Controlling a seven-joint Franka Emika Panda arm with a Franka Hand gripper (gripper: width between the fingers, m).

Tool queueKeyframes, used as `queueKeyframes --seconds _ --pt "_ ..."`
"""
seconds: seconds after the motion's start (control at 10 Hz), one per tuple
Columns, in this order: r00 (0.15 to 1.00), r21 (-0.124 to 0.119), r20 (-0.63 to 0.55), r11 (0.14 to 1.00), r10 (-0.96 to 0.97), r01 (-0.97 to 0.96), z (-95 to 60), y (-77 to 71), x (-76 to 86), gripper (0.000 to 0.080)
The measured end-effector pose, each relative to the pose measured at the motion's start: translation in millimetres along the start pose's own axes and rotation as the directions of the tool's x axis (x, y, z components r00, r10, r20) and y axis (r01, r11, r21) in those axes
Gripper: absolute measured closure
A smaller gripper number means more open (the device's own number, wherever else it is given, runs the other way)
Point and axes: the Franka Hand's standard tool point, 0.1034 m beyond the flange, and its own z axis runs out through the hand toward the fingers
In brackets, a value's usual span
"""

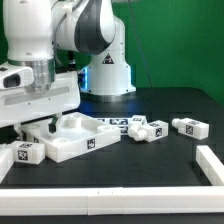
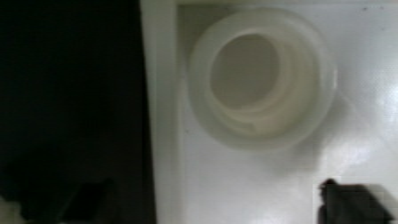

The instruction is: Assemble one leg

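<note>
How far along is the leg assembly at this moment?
Done: nothing visible; the corner hole of the panel sits empty. In hand: nothing; the gripper hangs open over that corner. Left: grasp a loose leg, such as the one beside the panel, and fit it into a hole.

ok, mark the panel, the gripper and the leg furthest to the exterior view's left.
panel [image 1: 72, 147]: exterior view, front wall.
gripper [image 1: 40, 125]: exterior view, midway between fingertips.
leg [image 1: 26, 153]: exterior view, tagged front face.
</note>
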Motion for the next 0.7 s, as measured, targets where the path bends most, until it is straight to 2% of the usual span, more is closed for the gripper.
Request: queueKeyframes --seconds 0.1,0.2,0.4,0.7 --pt "1.000 0.000 0.000 1.000 0.000 0.000 0.1 -0.1 -0.2 0.0397" --pt "1.000 0.000 0.000 1.000 0.000 0.000 0.1 -0.1 -0.2 0.0397" --pt "1.000 0.000 0.000 1.000 0.000 0.000 0.2 -0.1 -0.2 0.0730" --pt "1.000 0.000 0.000 1.000 0.000 0.000 0.2 -0.1 -0.2 0.0748"
